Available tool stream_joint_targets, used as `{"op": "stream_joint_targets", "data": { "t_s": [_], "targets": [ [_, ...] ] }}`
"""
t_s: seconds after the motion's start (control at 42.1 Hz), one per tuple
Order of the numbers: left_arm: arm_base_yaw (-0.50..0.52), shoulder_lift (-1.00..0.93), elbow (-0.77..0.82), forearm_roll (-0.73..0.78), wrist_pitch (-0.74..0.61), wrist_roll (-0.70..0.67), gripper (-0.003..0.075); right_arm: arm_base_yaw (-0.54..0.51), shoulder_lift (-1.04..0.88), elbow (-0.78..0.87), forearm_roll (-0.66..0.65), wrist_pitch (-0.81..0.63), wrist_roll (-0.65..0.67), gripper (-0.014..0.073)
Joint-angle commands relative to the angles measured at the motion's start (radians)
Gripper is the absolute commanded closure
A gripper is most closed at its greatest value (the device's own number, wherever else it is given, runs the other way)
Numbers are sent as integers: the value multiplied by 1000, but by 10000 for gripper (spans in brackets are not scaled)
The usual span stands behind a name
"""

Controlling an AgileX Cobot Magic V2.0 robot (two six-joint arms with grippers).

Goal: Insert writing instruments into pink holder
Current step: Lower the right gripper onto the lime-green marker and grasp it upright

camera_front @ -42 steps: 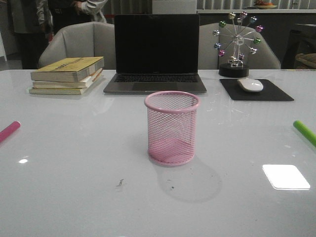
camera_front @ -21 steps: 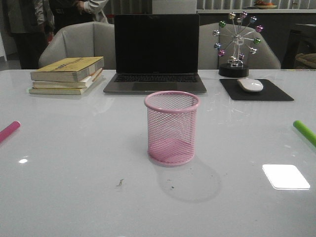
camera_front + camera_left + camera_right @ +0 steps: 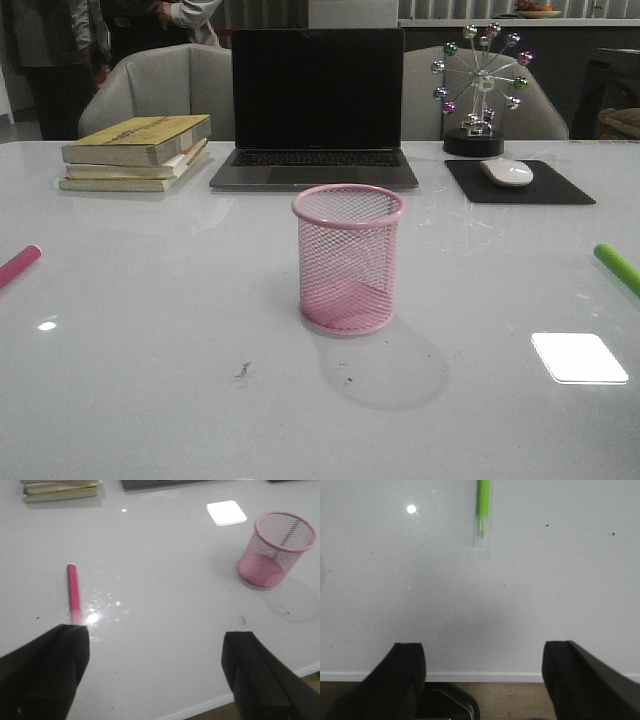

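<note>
The pink holder (image 3: pixel 348 258) stands upright and empty at the table's middle; it also shows in the left wrist view (image 3: pixel 275 550). A pink-red marker (image 3: pixel 18 265) lies flat at the left edge of the front view and just beyond one finger of my left gripper (image 3: pixel 155 645), which is open and empty over the table's near edge. A lime green marker (image 3: pixel 618 267) lies flat at the right edge. In the right wrist view the green marker (image 3: pixel 483 502) lies well ahead of my right gripper (image 3: pixel 482 655), open and empty. Neither gripper shows in the front view.
At the back of the white table (image 3: pixel 150 330) sit stacked books (image 3: pixel 137 150), a dark laptop (image 3: pixel 316 110), a mouse (image 3: pixel 508 171) on a black pad and a ferris-wheel ornament (image 3: pixel 480 90). Chairs and people stand behind. The near table edge (image 3: pixel 485 676) lies under my right fingers.
</note>
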Motion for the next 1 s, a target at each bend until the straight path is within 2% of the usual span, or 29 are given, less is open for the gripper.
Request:
{"op": "stream_joint_targets", "data": {
  "t_s": [0.0,0.19,0.594,0.975],
  "targets": [
    [-64,9,-28,-15,-77,4,119,-5,98,-75,2,-68,-1,0],
    [-132,9,-28,-13,-77,4,119,-5,317,-190,2,-94,-3,0],
    [-132,9,-28,-13,-77,4,119,-4,757,-507,2,-92,-19,0],
    [-132,9,-28,-13,-77,4,119,-3,1022,-767,2,-28,-38,2]
  ]
}}
